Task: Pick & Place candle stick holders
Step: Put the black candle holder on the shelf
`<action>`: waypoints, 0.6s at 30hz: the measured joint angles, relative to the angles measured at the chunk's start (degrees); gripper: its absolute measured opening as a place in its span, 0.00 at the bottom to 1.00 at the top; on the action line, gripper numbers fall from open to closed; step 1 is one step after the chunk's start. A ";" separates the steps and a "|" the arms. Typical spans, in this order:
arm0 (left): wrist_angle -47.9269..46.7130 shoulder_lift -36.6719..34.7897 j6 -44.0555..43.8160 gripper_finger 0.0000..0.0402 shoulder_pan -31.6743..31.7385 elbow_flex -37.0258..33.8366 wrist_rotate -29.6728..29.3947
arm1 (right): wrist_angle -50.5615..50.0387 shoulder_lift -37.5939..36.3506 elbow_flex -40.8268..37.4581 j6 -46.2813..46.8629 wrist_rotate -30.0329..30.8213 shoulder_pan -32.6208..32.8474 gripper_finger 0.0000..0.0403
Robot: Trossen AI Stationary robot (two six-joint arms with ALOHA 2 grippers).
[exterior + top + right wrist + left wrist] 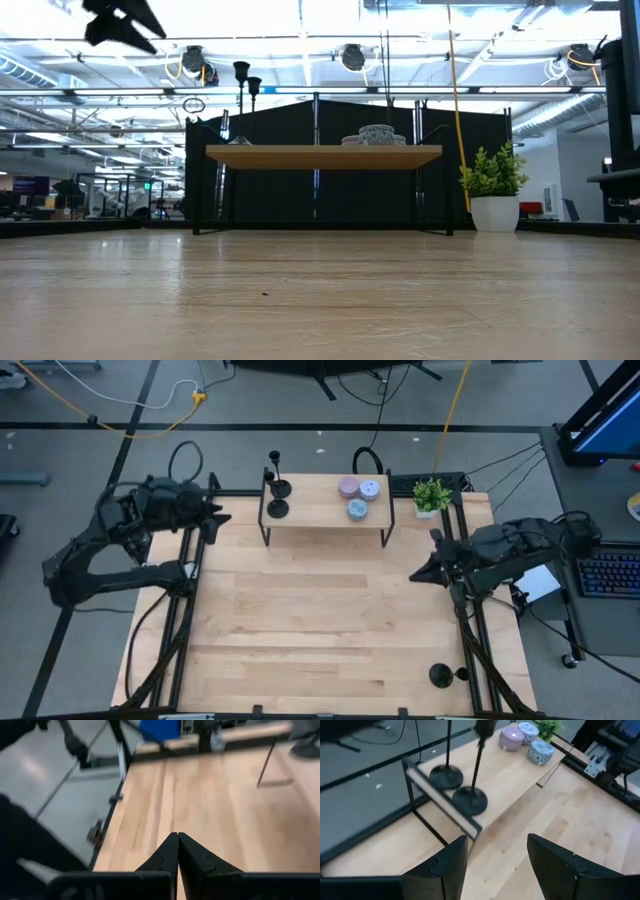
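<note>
Holders first: two stand upright on the raised shelf point(325, 508), just ahead of my left gripper point(496, 851), which hangs released and empty. The third holder point(441, 676) stands on the table well behind my right gripper point(416, 573), clenched on nothing. Stems upright; right arm is nearer.

Grey floor point(90, 450) with a yellow cable point(130, 428) surrounds the wooden table point(320, 630). Ceiling lights point(300, 15) glow above a black partition point(330, 165)
</note>
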 joint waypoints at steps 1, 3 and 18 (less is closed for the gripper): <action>0.90 -1.76 -1.12 0.53 0.00 -2.15 0.00 | -2.66 1.53 2.06 1.03 -0.03 0.93 0.00; 2.66 -5.12 -3.06 0.53 0.00 -6.19 0.02 | -8.14 4.58 5.77 3.99 -0.15 2.76 0.00; 10.74 -19.25 -8.25 0.53 0.00 -22.64 1.51 | -36.14 21.41 21.05 32.20 -16.52 16.43 0.00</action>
